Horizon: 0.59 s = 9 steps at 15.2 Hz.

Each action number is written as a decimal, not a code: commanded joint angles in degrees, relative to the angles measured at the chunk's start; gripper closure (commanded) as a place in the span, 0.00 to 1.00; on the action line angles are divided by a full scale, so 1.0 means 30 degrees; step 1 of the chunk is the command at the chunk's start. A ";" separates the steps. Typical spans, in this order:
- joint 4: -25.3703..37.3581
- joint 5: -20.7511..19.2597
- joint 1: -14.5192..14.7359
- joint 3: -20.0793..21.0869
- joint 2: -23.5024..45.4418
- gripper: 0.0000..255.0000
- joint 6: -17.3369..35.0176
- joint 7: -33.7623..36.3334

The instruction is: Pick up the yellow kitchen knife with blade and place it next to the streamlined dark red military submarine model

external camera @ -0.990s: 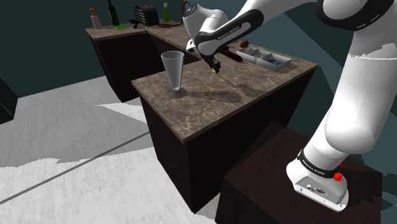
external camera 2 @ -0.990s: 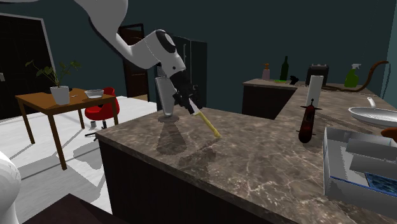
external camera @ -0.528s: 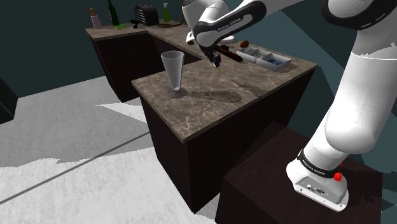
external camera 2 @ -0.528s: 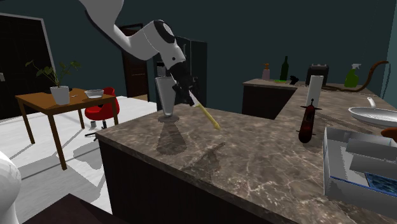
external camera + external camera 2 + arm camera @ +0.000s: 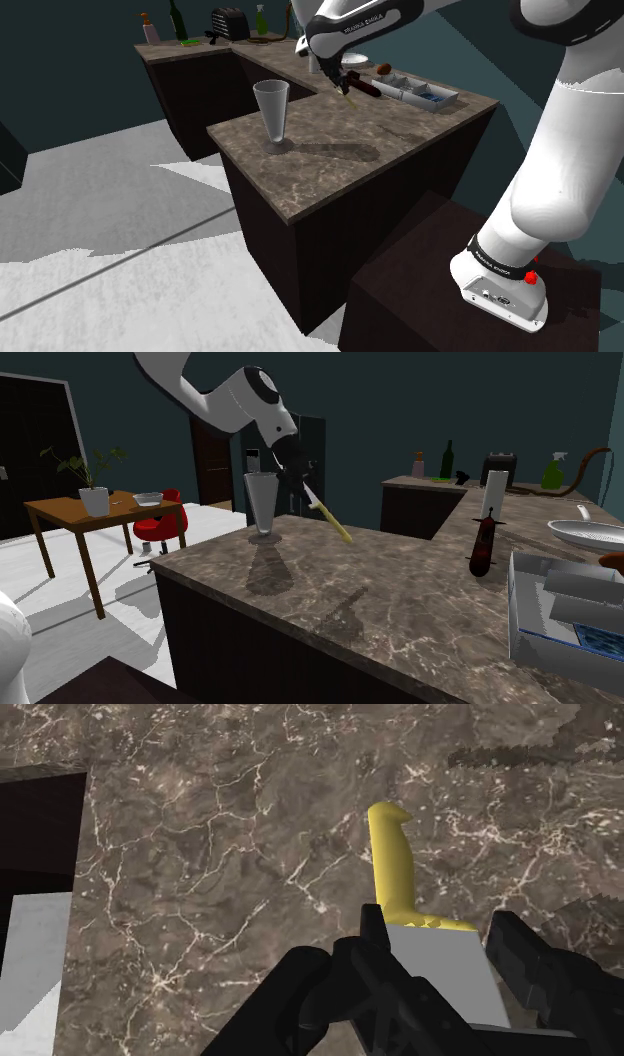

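The gripper clasps the yellow knife by its grey blade, one of the fingers on each side. The handle points away from the hand and slants downward. The knife hangs clear above the marble counter, its shadow lying apart beneath it.

In the second exterior view, a tall glass stands just beside the gripper at eight o'clock. The dark red submarine lies well apart from the knife at three o'clock, with bare counter between them. A white tray sits at four o'clock, beyond the submarine and probably close to the counter's edge.
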 commanded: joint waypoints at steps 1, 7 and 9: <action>-0.0411 -0.0049 -0.0438 -0.0314 -0.0315 1.00 0.0455 -0.0590; -0.0821 -0.0109 -0.1994 -0.1463 -0.0432 1.00 0.2092 -0.2735; -0.0772 -0.0071 -0.2520 -0.1838 -0.0324 1.00 0.2607 -0.3488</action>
